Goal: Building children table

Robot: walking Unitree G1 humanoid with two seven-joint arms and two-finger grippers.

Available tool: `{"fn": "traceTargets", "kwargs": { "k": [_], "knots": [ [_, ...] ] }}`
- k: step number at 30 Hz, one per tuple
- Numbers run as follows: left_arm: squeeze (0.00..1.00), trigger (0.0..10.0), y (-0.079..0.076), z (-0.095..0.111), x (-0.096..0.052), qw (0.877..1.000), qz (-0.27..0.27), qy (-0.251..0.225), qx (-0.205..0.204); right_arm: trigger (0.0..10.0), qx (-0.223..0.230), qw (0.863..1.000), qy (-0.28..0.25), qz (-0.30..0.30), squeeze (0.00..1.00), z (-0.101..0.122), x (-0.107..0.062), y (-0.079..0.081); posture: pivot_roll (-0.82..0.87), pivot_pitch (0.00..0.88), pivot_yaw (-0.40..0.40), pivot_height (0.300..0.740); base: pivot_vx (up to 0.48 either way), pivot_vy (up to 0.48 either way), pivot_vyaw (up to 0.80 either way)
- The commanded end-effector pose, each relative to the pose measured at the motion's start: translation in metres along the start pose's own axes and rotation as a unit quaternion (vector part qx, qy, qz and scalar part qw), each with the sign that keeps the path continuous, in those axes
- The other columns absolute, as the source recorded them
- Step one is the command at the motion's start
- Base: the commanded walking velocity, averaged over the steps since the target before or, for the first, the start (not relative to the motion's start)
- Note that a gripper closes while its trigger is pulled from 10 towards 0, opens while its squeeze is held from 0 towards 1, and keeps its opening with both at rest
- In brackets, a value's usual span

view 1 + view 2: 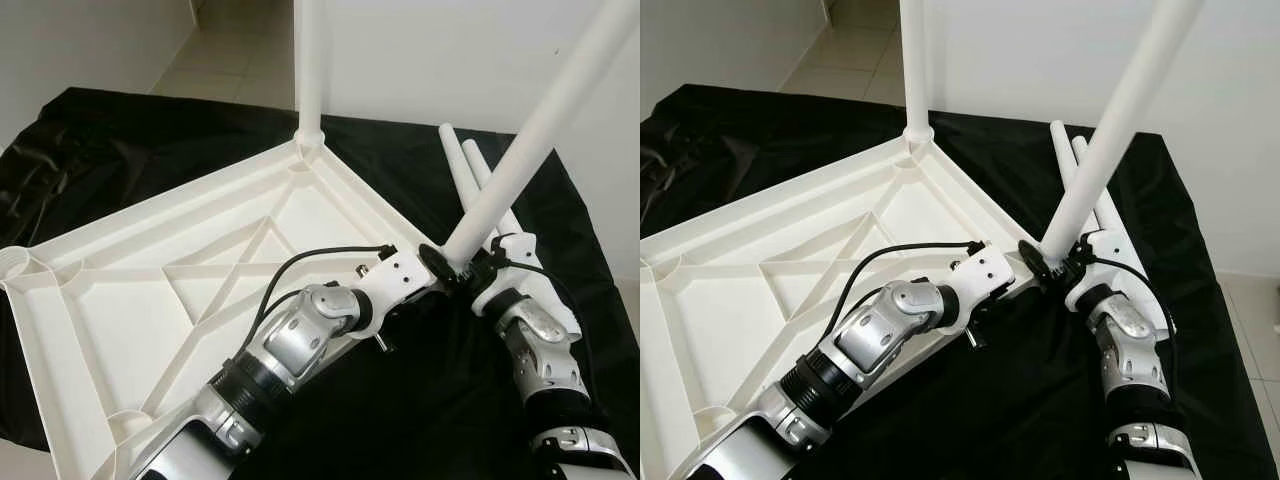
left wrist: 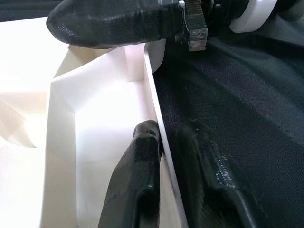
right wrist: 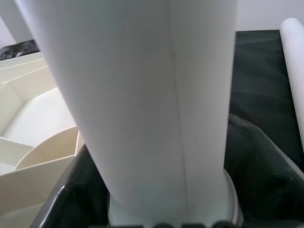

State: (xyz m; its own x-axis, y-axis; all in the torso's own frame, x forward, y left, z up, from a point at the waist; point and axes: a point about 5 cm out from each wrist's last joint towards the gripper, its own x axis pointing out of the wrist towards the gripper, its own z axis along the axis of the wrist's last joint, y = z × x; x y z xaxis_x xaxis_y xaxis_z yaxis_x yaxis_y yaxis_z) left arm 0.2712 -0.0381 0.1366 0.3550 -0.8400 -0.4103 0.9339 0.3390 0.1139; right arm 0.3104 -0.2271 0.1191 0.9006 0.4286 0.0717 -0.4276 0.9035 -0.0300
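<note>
- An upturned white plastic ribbed tabletop (image 1: pixel 190 270) lies on a black cloth (image 1: pixel 420 400); one white tubular leg (image 1: pixel 309 60) stands upright in its far corner.
- The left gripper (image 2: pixel 164 156) has its jaws closed on the tabletop's thin side rim.
- The right gripper (image 1: pixel 470 268) clasps a second, tilted white leg (image 1: pixel 530 140) near the tabletop's right corner, apparently closed around its base.
- Two spare white legs (image 1: pixel 470 170) lie just beside.
</note>
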Motion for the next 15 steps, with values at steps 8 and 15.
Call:
{"fn": "traceTargets", "kwargs": {
  "k": [8, 15],
  "knots": [
    [0.0, 10.0, -0.017, -0.029, 0.007, 0.996, -0.061, 0.055, -0.028, 0.0, 0.03, 0.999, 0.026, 0.023, 0.0, -0.019, -0.005, 0.003, -0.04, 0.045, 0.004, 0.74, 0.0, 0.0, 0.0],
    [0.0, 10.0, -0.025, -0.031, 0.009, 0.995, -0.084, 0.057, -0.022, 10.0, 0.031, 0.999, 0.035, 0.015, 0.0, -0.027, -0.006, 0.008, -0.06, 0.0, 0.01, 0.74, 0.0, 0.0, 0.0]
  ]
}}
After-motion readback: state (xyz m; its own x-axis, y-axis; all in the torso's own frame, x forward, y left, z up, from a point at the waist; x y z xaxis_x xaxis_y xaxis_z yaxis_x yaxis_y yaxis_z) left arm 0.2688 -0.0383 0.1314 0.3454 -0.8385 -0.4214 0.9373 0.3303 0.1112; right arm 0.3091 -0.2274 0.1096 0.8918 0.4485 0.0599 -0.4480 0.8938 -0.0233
